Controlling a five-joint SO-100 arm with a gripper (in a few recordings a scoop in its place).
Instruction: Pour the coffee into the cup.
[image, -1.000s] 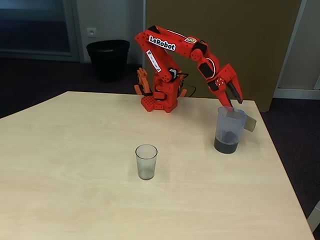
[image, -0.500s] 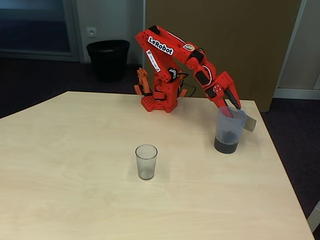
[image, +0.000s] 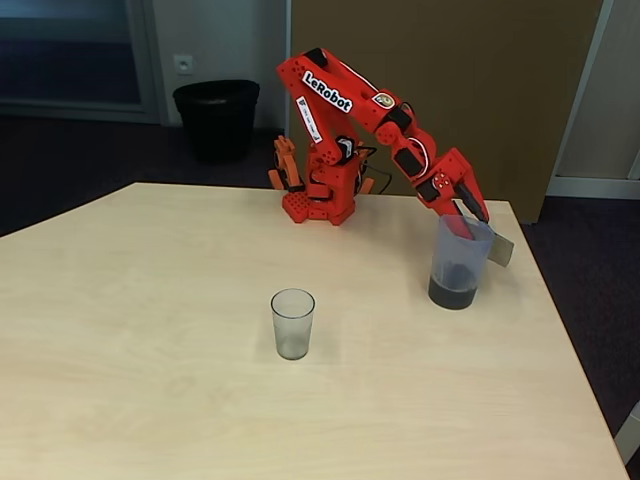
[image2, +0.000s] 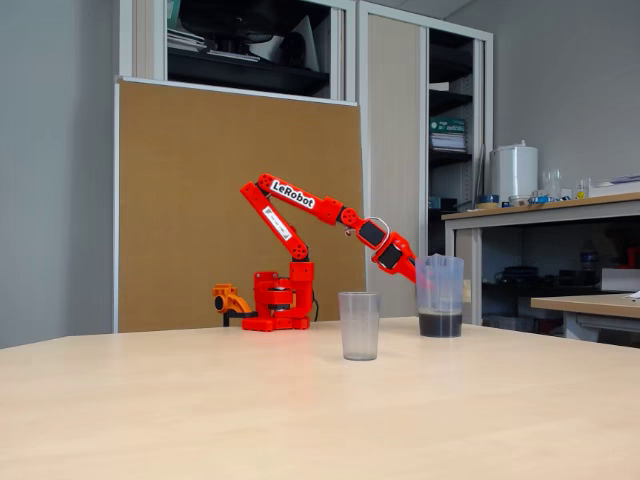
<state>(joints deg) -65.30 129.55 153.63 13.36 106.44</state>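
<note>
Pale wood-grain laminate is forming the table, which is sitting in an office room with a brown board panel standing behind it. One red arm, lettered LeRobot, is standing on its base at the far edge of the table and is reaching down toward the right side of the fixed view from above.

Its gripper is pointing downward at the back rim of the pitcher, a tall translucent vessel with a cardboard-taped handle projecting to the right. One dark finger is overlapping the rim area close to that handle. Whether the fingers are spread or pressed onto the handle cannot be told from either picture; in the low side view the gripper is partly lying behind the pitcher.

The pitcher is standing upright on the table near the right edge, and the coffee is lying as a dark layer in its bottom portion, likewise visible in the side view.

The cup is standing upright and apparently empty near the table centre, well apart from the pitcher, with nothing touching it; the side view is showing the cup in front of and left of the pitcher.

A black waste bin is standing on the floor behind the table.
</note>
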